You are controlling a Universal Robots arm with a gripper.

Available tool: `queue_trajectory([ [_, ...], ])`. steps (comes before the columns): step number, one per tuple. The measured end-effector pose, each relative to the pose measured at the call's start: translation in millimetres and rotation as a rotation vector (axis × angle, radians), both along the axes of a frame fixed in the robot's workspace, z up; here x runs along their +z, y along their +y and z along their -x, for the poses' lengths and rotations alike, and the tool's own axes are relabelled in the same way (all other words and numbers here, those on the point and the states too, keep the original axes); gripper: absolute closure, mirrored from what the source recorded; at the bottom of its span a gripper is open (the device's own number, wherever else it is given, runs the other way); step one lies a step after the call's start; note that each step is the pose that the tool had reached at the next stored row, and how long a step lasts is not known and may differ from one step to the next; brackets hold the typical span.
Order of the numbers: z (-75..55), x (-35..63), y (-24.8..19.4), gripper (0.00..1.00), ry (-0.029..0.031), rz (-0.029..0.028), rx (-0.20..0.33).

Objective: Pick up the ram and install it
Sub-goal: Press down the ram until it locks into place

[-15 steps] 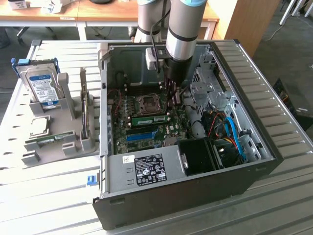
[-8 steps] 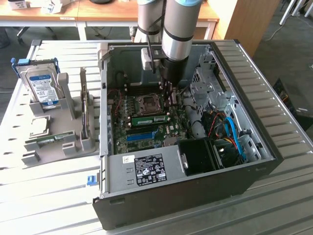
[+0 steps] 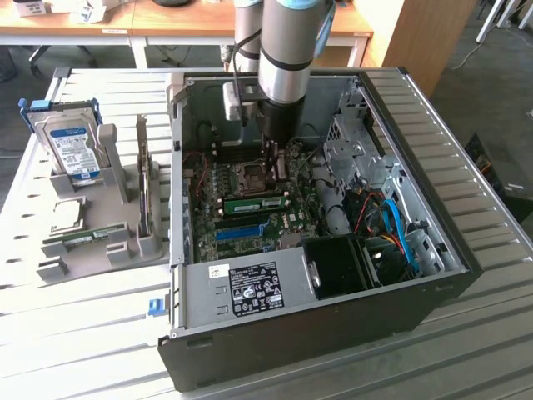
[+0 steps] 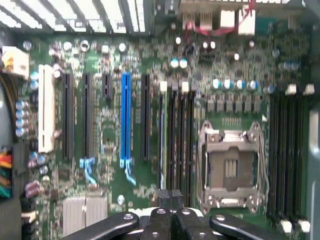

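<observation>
Exterior view: we find the arm (image 3: pixel 283 58) reaching down into the open computer case (image 3: pixel 433 225), its gripper (image 3: pixel 275 150) low over the motherboard (image 3: pixel 250 208) beside the empty CPU socket (image 3: pixel 251 175). The ram (image 3: pixel 256 204) stands seated in a slot on the board, at about six o'clock from the gripper and apart from it. A twin green stick (image 3: pixel 79 240) lies in the grey holder (image 3: pixel 117 225) outside the case, near a hard drive (image 3: pixel 73 150). Wrist view: we note the fingers (image 4: pixel 170 200) pressed together, clenched on nothing, above the dark memory slots (image 4: pixel 180 140), with the blue slot (image 4: pixel 125 120) well aside.
</observation>
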State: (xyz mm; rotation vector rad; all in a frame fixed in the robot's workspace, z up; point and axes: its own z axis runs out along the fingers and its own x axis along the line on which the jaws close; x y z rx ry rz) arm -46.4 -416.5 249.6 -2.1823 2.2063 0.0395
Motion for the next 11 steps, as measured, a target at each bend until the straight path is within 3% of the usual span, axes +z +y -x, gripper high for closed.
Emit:
queue_trajectory([
  [11, 30.3, -0.2, -0.6, 0.89, -0.0011, -0.0001, 0.0],
])
